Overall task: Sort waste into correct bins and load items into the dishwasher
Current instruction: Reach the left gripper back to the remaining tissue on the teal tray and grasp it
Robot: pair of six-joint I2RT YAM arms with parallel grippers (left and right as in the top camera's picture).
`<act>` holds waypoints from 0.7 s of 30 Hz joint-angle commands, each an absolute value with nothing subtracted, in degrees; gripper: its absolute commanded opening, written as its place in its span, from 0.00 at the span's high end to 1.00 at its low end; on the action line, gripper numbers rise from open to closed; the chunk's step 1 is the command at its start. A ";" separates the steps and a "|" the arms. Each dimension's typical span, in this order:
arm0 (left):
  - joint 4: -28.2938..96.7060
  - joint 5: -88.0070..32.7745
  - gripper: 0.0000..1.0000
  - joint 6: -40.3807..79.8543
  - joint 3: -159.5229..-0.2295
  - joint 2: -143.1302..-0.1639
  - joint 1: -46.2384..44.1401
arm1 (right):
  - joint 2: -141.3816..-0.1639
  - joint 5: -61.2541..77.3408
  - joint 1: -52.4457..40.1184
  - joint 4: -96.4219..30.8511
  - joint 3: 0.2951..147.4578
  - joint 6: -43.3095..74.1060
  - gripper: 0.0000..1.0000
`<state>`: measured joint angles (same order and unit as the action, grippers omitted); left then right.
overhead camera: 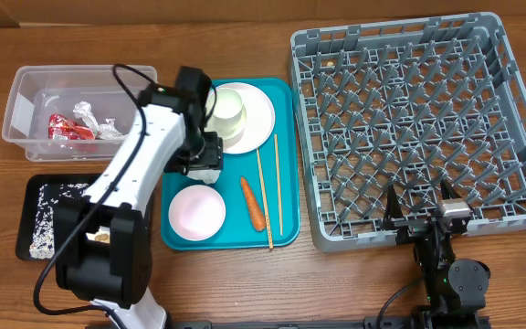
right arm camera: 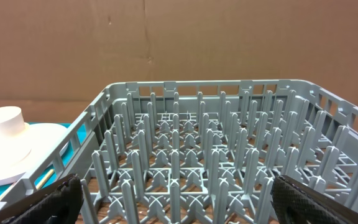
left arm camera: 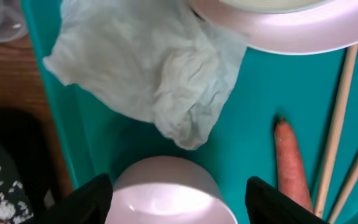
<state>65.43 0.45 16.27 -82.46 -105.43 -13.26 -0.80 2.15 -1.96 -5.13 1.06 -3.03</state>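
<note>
The tissue (left arm camera: pixel 148 68) lies open from above, closely flanked by the plate (left arm camera: pixel 278 31) rim and the bowl (left arm camera: pixel 166 193); the carrot (left arm camera: pixel 291 168) lies apart.

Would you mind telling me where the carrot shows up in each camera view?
Overhead: carrot on the teal tray, just left of the chopsticks.
Left wrist: carrot at lower right, beside the chopsticks.
Right wrist: not in view.
Shared landmark: the teal tray, seen in all three.
</note>
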 commanded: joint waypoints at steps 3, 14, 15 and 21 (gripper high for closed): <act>59.29 2.13 0.32 12.34 -76.97 -105.54 -14.04 | -0.27 2.24 -1.80 -4.62 0.45 -3.05 0.00; 46.57 4.67 0.35 11.90 -70.35 -105.54 -14.06 | -0.27 2.24 -1.80 -4.62 0.45 -3.05 0.00; 45.58 4.64 0.35 11.73 -69.63 -105.54 -14.06 | -0.27 2.24 -1.80 -4.62 0.45 -3.05 0.00; 39.94 4.67 0.35 11.55 -65.63 -105.62 -14.06 | -0.27 2.24 -1.80 -4.62 0.45 -3.03 0.00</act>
<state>41.60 3.73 12.93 -67.83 -105.43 -13.91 -0.80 2.13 -1.96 -5.06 1.06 -3.01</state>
